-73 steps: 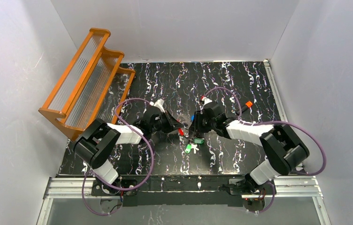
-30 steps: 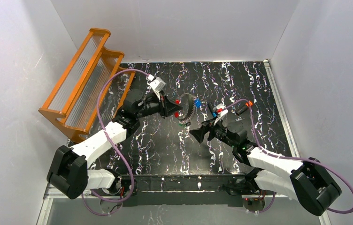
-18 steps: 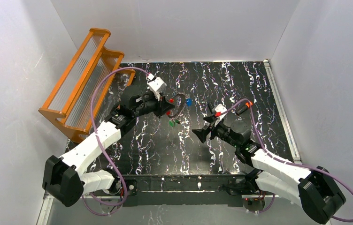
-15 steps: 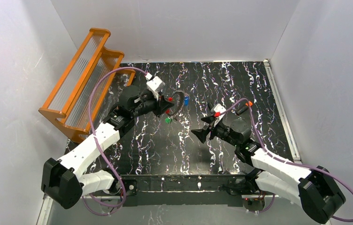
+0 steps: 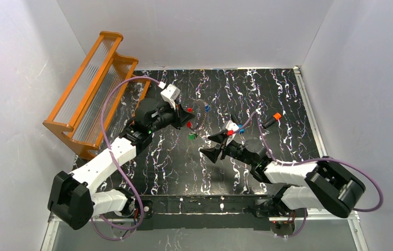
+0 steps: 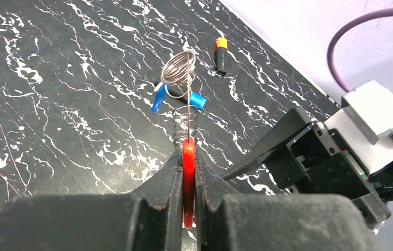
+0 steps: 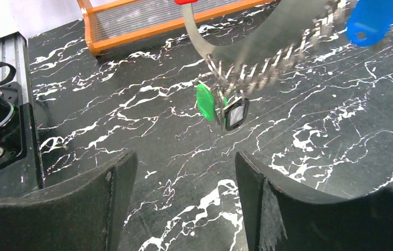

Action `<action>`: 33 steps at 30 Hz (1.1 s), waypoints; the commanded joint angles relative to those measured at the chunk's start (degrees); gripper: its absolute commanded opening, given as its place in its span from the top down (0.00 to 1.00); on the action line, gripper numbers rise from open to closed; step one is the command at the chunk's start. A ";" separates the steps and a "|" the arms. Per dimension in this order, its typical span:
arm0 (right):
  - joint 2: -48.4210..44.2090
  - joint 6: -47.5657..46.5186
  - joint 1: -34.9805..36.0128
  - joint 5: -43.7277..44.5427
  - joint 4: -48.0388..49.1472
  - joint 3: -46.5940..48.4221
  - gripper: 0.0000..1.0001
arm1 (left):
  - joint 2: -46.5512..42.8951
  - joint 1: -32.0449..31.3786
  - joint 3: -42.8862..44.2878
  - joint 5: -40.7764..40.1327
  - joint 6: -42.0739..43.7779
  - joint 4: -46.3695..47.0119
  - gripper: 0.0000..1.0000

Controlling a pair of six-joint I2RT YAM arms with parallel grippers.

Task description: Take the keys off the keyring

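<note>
The black, white-veined desk [image 5: 288,94] lies between pale walls. The left gripper [image 6: 188,155] is clenched on the head of a red key [image 6: 188,183] and holds the keyring [image 6: 180,68] above the desk. A blue key [image 6: 197,99] and a green key [image 7: 204,102] dangle from its chain. The right gripper [image 7: 184,172] is spread wide and holds nothing; the green key hangs just ahead of it, untouched. An orange rack [image 5: 97,83] stands far left.

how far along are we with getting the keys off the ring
No key looks freed yet. In hand: the left gripper is shut on the red key, holding up the keyring with the blue key and green key hanging on it. The right gripper is open beside it, holding nothing. Left: every key to come off.
</note>
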 commanded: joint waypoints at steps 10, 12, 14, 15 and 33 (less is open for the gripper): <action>16.45 2.22 2.76 2.93 23.53 5.54 0.35 | -2.12 -2.82 -3.37 -5.64 -6.98 9.24 1.00; 18.84 2.46 2.80 3.53 26.02 5.87 0.36 | -2.28 -3.13 -3.55 -5.87 -7.11 9.46 1.00; 20.89 2.78 2.77 4.09 27.88 6.09 0.37 | -2.46 -3.38 -3.69 -6.06 -7.12 9.50 1.00; 21.69 2.94 2.75 4.53 28.51 6.11 0.37 | -2.52 -3.42 -3.65 -6.08 -7.12 9.61 1.00; 27.01 3.74 2.75 4.52 32.54 6.82 0.62 | -3.19 -4.04 -4.17 -9.52 -9.96 10.30 1.00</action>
